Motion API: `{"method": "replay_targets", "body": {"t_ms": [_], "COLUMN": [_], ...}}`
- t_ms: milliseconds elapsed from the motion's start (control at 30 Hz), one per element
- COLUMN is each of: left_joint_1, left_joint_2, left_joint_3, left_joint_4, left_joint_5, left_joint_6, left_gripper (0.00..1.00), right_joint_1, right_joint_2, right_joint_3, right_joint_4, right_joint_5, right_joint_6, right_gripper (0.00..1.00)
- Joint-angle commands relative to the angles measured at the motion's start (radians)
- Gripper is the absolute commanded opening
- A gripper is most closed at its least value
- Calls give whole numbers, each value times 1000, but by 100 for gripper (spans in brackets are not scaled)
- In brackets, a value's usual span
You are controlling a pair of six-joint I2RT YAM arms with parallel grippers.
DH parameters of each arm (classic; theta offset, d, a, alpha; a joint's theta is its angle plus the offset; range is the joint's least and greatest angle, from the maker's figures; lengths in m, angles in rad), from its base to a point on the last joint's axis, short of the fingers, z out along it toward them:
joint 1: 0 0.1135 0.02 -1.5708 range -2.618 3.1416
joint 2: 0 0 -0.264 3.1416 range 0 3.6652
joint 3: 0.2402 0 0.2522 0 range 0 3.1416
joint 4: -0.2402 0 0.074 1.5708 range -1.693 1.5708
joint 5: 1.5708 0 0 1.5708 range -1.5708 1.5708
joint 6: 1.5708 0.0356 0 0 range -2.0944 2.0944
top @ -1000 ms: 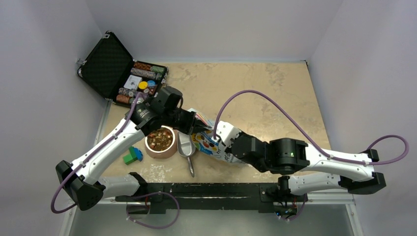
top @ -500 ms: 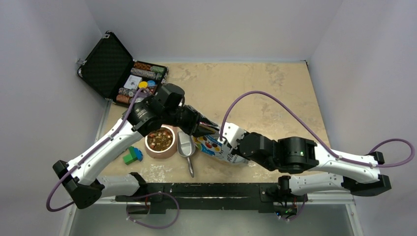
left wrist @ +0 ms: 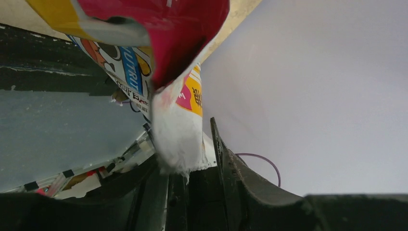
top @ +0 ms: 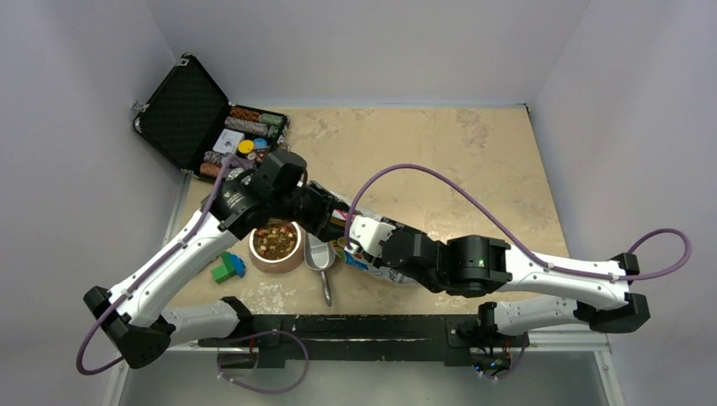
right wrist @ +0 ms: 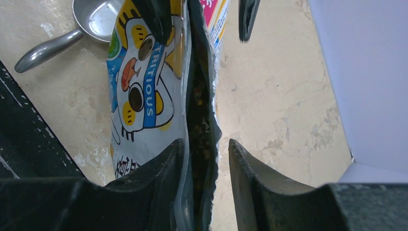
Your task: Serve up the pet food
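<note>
Brown and tan pet food (top: 275, 241) fills a pinkish-brown bowl (top: 293, 257). A metal scoop (top: 320, 252) lies just right of it. The glossy white bag (top: 378, 264), printed red, yellow and blue, lies right of the scoop with both grippers at it. My left gripper (left wrist: 185, 154) is open, and the bag's white corner (left wrist: 178, 130) sits loosely between its fingers. My right gripper (right wrist: 206, 144) is open around the bag's (right wrist: 144, 96) torn mouth, with a gap at one finger. Dark kibble (right wrist: 197, 96) shows inside the mouth.
An open black case (top: 182, 110) with coloured chips stands at the back left. Green and blue toy blocks (top: 228, 266) lie left of the bowl. A black bar (top: 355, 326) runs along the near table edge. The scoop (right wrist: 96, 17) also shows in the right wrist view.
Both grippers have opened partway, with the bag still between their fingers. The right arm has shifted left toward the bowl, and the left arm has drawn back a little.
</note>
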Motion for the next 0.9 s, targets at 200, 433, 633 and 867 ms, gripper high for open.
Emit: {"method": "replay_targets", "body": {"t_ms": [200,433,633,867], "left_joint_1": [63,91,106,107], "left_joint_2": [-140,-109,-123,-141], "left_joint_3": [-130,-99,-98,-125], "left_joint_4": [23,46,67,32], "left_joint_5": [-56,-76,-89,-78], "left_joint_6": [-32,-2,-9,-46], "left_gripper": [41,15,1,0], "right_joint_1": [-2,6,14,21], "right_joint_2": [-2,113,171,199], "right_joint_3": [-14,21,20,125], "right_joint_4": [83,191,346,230], "right_joint_5": [49,98,199,195], "right_joint_6": [-82,-244,-414,-355], "right_gripper": [42,41,37,0]}}
